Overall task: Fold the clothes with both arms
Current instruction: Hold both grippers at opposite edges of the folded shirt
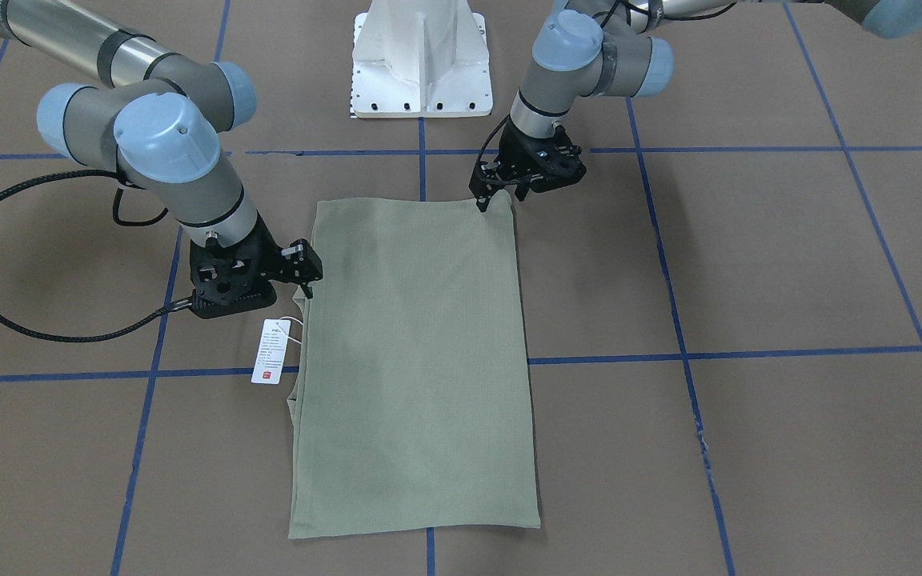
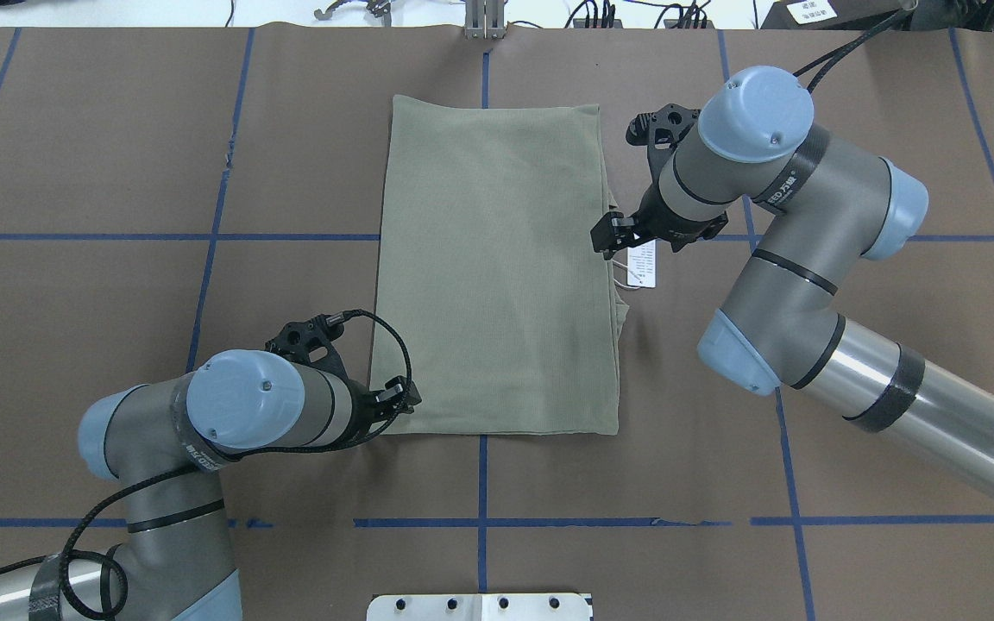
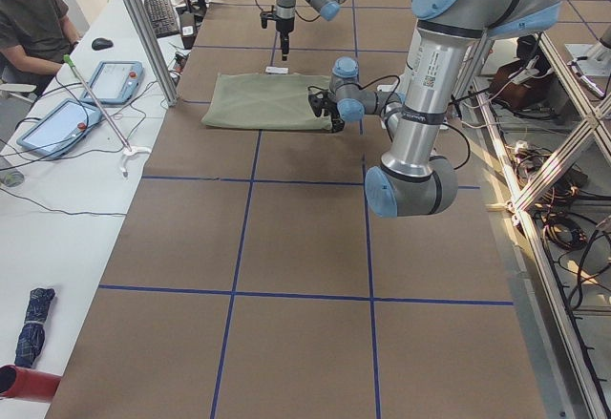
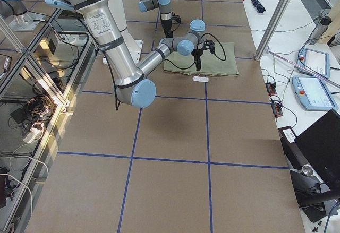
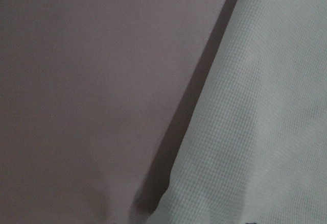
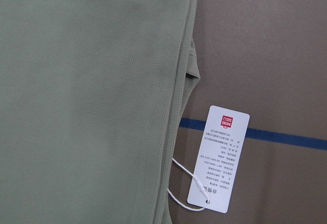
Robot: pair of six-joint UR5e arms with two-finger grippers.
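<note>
The sage-green shirt (image 1: 417, 360) lies flat on the table, folded into a long rectangle (image 2: 497, 276). Its white hang tag (image 1: 271, 350) rests on the table just off the right-hand edge (image 2: 642, 263). My left gripper (image 1: 503, 200) is down at the shirt's near left corner (image 2: 400, 398), open, its fingers either side of that corner. In the left wrist view the cloth edge (image 5: 255, 106) casts a shadow on the table. My right gripper (image 1: 307, 290) hangs over the shirt's right edge beside the tag (image 2: 605, 241). It is open. The right wrist view shows the layered edge (image 6: 179, 106) and tag (image 6: 219, 157).
The white pedestal base (image 1: 421, 64) stands behind the shirt on the robot's side. Blue tape lines (image 2: 290, 236) cross the brown table cover. A person (image 3: 29, 18) sits at a side table with tablets (image 3: 115, 80) beyond a metal post (image 3: 143, 28).
</note>
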